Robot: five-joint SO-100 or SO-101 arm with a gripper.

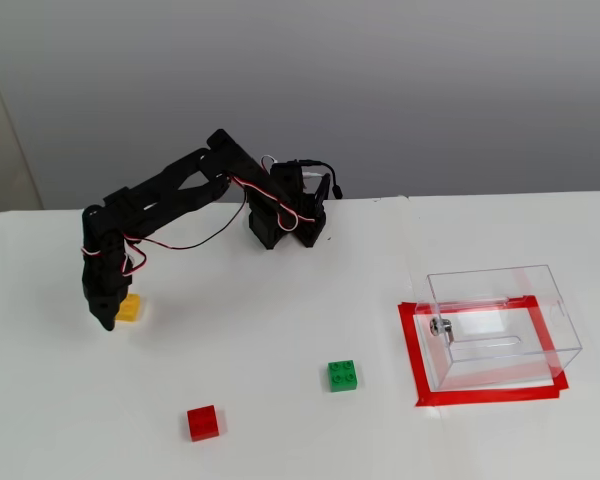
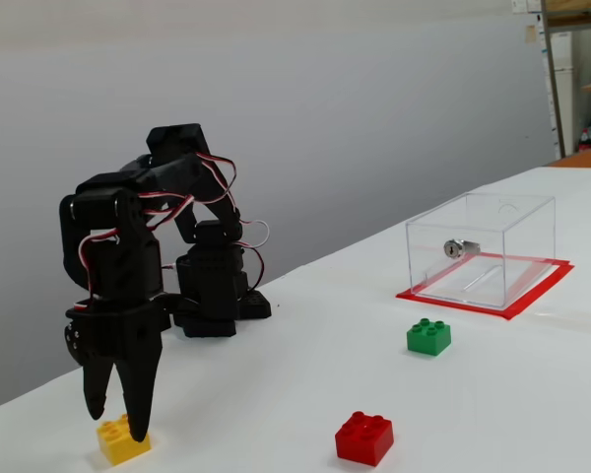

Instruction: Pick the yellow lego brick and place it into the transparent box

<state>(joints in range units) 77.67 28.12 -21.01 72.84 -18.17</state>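
The yellow lego brick [image 1: 131, 306] lies at the table's left in a fixed view, partly covered by the black gripper [image 1: 106, 320]. In the low fixed view the gripper [image 2: 117, 422] points straight down, open, with its fingertips [image 2: 139, 429] lowered close to the yellow brick [image 2: 115, 448]. A narrow gap shows between the fingers, and whether they touch the brick I cannot tell. The transparent box [image 1: 500, 322] stands empty at the right, far from the arm, with its metal knob facing left. It also shows as the clear box [image 2: 483, 251] in the low view.
A green brick [image 1: 342, 375] and a red brick [image 1: 203, 422] lie in front between the arm and the box, also seen as green brick [image 2: 428, 337] and red brick [image 2: 364, 438]. Red tape [image 1: 412, 350] frames the box. The arm's base [image 1: 285, 215] stands at the back.
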